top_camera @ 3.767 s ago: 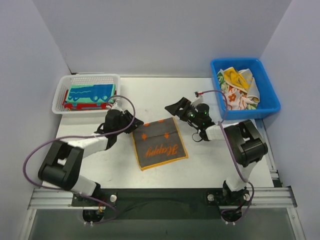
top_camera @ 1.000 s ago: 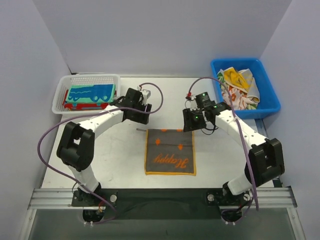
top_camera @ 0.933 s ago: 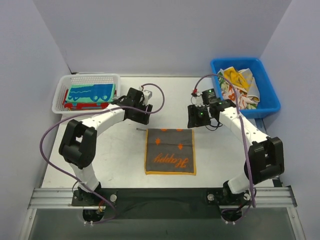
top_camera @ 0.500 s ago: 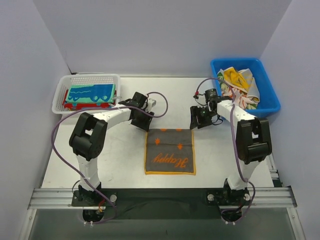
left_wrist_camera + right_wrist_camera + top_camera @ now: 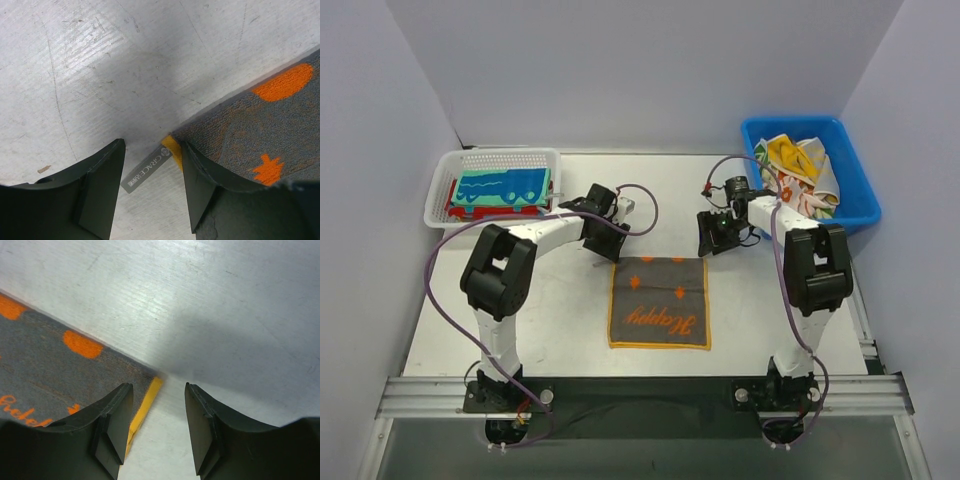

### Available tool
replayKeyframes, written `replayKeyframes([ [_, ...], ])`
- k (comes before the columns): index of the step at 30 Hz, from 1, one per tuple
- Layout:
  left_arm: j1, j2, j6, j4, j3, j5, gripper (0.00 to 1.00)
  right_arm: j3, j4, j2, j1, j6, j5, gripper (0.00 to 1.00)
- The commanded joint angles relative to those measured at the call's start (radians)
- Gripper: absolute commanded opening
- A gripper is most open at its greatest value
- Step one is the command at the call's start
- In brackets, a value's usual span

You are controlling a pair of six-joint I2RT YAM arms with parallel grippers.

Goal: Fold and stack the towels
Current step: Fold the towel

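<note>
A grey towel [image 5: 660, 301] with an orange border and orange lettering lies flat on the table. My left gripper [image 5: 607, 247] is open over its far left corner; in the left wrist view [image 5: 151, 172] the orange corner and a grey label [image 5: 146, 170] lie between the jaws. My right gripper [image 5: 709, 243] is open over the far right corner; in the right wrist view [image 5: 159, 412] the orange edge [image 5: 146, 407] lies between the jaws. Folded teal and red towels [image 5: 500, 192] sit in the white basket [image 5: 490, 160]. Loose yellow and floral towels [image 5: 797, 175] fill the blue bin [image 5: 850, 214].
The white basket stands at the far left and the blue bin at the far right of the table [image 5: 520, 330]. Purple cables loop from both arms over the table.
The towel was dragged and straightened to the table's middle. Both grippers have come down to its far corners, the left from the left and the right from the far right.
</note>
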Motion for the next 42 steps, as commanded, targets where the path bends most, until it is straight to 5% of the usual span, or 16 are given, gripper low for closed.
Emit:
replayKeyframes([
  [1,-0.004,-0.005,0.016,-0.025,0.017,-0.003,0.6,0.033,-0.026,0.035,0.02,-0.036,0.042,0.45],
  [20,0.01,-0.023,-0.002,-0.018,0.018,-0.006,0.6,0.035,-0.11,0.085,0.129,-0.127,0.24,0.33],
  [24,0.017,-0.052,-0.011,-0.001,0.011,0.008,0.63,0.024,-0.12,0.085,0.127,-0.137,0.234,0.22],
  [28,0.011,-0.1,-0.011,0.034,-0.024,0.005,0.72,0.022,-0.123,0.087,0.127,-0.151,0.22,0.0],
  [32,0.002,-0.137,-0.008,0.077,-0.035,0.04,0.8,0.028,-0.12,0.087,0.132,-0.17,0.211,0.0],
  [42,0.001,-0.132,-0.021,0.122,-0.015,0.101,0.8,0.022,-0.107,0.081,0.141,-0.196,0.212,0.0],
])
